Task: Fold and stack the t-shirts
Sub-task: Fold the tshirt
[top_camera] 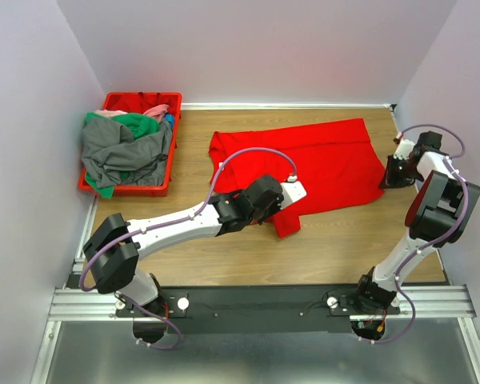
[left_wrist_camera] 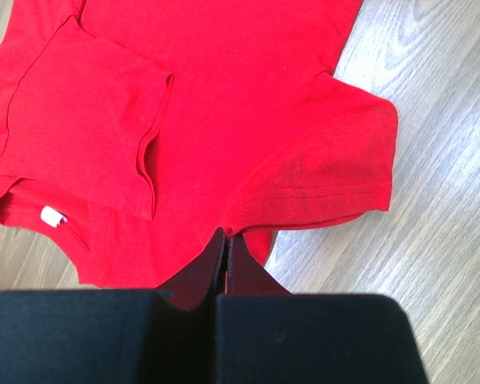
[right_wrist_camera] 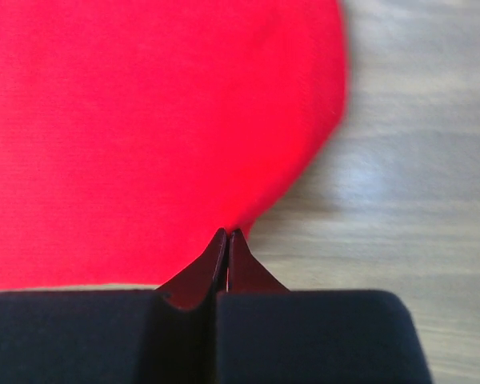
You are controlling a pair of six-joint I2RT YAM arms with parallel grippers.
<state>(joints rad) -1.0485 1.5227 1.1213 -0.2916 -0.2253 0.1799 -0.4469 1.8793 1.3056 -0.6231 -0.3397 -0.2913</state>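
Red t-shirt: it lies spread out in the middle of the worktop, with one sleeve turned in over its front, near the small white neck label
Other t-shirts: a grey one, a green one and a pink one sit in a heap in the red crate, at the far left of the worktop
Left fingers: shut tight, pinching the near edge of the red t-shirt just beside the other sleeve
Right fingers: shut tight right at the rounded end of the red t-shirt, and they look to be pinching its edge
How it will feel: I think it is soft, light and floppy, so it will droop and wrinkle when lifted, and it cannot break
Where to hold it: I would pinch it at an edge or a corner, one on each side, because the seams there are thicker and the cloth then lifts flat
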